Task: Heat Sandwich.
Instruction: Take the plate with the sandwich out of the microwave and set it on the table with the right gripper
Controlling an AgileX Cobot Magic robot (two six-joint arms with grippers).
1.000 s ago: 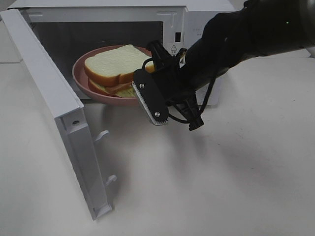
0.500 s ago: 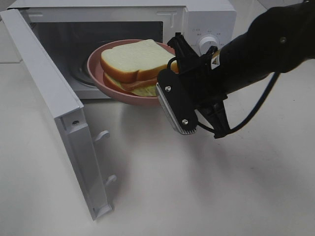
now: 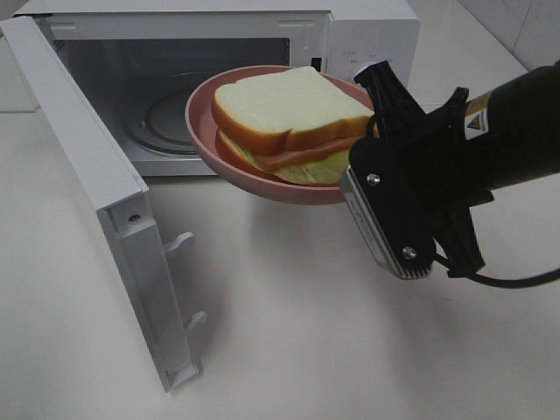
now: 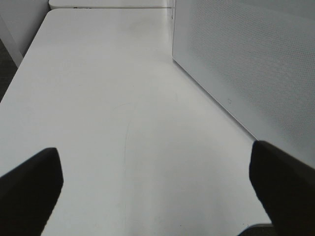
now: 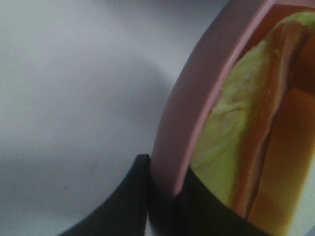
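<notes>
**Sandwich held on its plate before the open microwave**

The sandwich sits in the upper middle of the high view: two thick square white slices with tan crusts, a pinkish-brown band of meat and pale green lettuce showing between them along the near edge. The bread looks soft and matte; the top slice lies roughly flat, one corner toward the microwave and another toward the right claw. It rests on a round pink plate, smooth and shallow-rimmed, tilted a little and held clear above the white tabletop, just in front of the oven's open cavity. The white door stands swung out at the left of the frame.

The right claw, black with a ribbed metal-edged plate, is clamped on the plate's right rim; the right wrist view shows dark fingers pinching the pink rim, with lettuce and meat just beside.

The left claw stands wide apart over bare tabletop, beside a perforated white panel.
</notes>
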